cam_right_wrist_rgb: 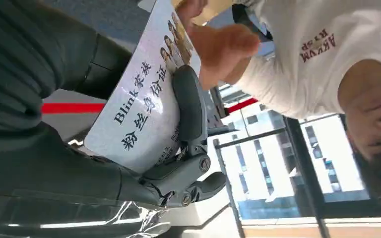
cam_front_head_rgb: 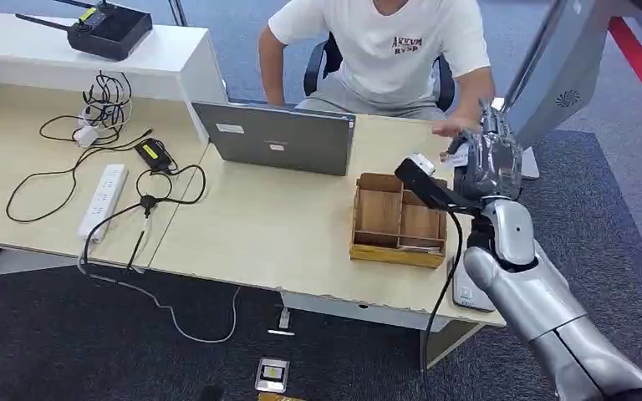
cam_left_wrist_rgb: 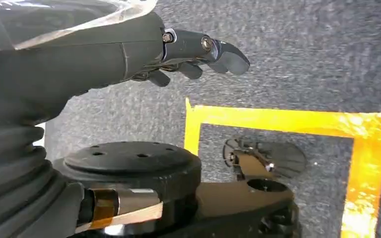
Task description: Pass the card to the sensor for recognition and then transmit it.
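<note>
The card [cam_right_wrist_rgb: 144, 106] is white with dark blue lettering and a strip of tiny colourful portraits. The right robot hand [cam_front_head_rgb: 488, 163] is done in silver and dark grey. The tabletop [cam_front_head_rgb: 284, 234] is pale beige, the organiser box [cam_front_head_rgb: 399, 221] is warm brown wood grain. A grey laptop [cam_front_head_rgb: 274, 138], white power strip [cam_front_head_rgb: 103, 200], black cables [cam_front_head_rgb: 67, 171]. White tee with maroon print is worn by the person [cam_front_head_rgb: 393, 46]. Yellow tape [cam_left_wrist_rgb: 287, 121] is laid over speckled grey carpet [cam_left_wrist_rgb: 317, 54].

1. We see a grey laptop [cam_front_head_rgb: 277, 138] open on the counter [cam_front_head_rgb: 259, 225].
2. A wooden organiser [cam_front_head_rgb: 399, 220] sits just right of it.
3. A white power strip [cam_front_head_rgb: 104, 200] lies among black cables [cam_front_head_rgb: 104, 100].
</note>
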Available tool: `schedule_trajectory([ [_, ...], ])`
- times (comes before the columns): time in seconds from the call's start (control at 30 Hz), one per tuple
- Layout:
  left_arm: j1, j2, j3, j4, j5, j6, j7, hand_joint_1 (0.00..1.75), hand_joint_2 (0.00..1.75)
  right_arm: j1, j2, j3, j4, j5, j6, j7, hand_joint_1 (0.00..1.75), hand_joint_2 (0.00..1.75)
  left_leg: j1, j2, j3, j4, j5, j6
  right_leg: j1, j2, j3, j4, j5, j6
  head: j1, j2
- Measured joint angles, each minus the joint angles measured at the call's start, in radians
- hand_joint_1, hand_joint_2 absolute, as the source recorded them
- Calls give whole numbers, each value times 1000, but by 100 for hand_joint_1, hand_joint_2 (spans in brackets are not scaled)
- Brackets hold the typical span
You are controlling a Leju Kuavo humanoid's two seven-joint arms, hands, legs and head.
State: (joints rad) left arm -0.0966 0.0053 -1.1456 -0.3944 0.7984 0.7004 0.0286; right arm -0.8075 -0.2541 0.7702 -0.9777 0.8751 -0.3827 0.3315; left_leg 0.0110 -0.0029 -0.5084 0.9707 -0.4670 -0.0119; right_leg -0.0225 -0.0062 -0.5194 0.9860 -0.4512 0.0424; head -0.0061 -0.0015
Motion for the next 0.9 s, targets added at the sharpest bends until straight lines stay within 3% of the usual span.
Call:
schedule_trajectory([
  [0.27, -19, 3, -28, 0, -48, -8, 14, 0, 175, -103, 65, 47, 91, 23, 131, 13, 175, 175, 0, 0, -1, 0, 1, -1, 0, 0, -1, 0, 0, 0, 0, 0],
  [0.53, -33, 9, -59, 2, -75, -29, 40, 0, 175, -182, 119, 82, 239, 21, 131, 17, 175, 175, 0, 0, -1, 0, 1, -1, 0, 0, -1, 0, 0, 0, 0, 0],
  [0.57, -33, 10, -62, 3, -78, -31, 41, 0, 175, -186, 122, 85, 252, 15, 128, 17, 168, 175, 0, 0, -2, 0, 1, -1, 0, 0, -1, 0, 0, 0, 0, 0],
  [0.6, -34, 10, -66, 4, -80, -32, 41, 0, 175, -191, 124, 87, 267, 10, 124, 17, 37, 175, 0, 0, -2, 0, 1, -1, 0, 0, -2, 0, 0, 0, 0, 0],
  [0.63, -34, 10, -71, 5, -83, -34, 41, 0, 175, -196, 124, 90, 280, 5, 121, 18, 0, 175, 0, -1, -2, 0, 1, -1, 0, 0, -2, 0, 0, 0, 0, 0],
  [0.83, -38, 10, -86, 21, -112, -58, 50, 0, 175, -205, 114, 98, 304, -9, 117, 46, 0, 175, 0, 0, -2, 0, 0, -1, 0, 0, -2, 0, 0, 0, 0, 0],
  [0.87, -39, 10, -89, 23, -115, -58, 50, 0, 175, -205, 112, 98, 305, -11, 117, 48, 0, 0, 0, 0, -2, 0, 0, -1, 0, 0, -2, 0, 0, 0, 0, 0],
  [0.9, -41, 10, -91, 26, -116, -60, 50, 0, 175, -205, 109, 98, 305, -13, 117, 50, 0, 0, 0, 0, -1, 0, 1, -1, 0, 0, -2, 0, 0, 0, 0, 0],
])
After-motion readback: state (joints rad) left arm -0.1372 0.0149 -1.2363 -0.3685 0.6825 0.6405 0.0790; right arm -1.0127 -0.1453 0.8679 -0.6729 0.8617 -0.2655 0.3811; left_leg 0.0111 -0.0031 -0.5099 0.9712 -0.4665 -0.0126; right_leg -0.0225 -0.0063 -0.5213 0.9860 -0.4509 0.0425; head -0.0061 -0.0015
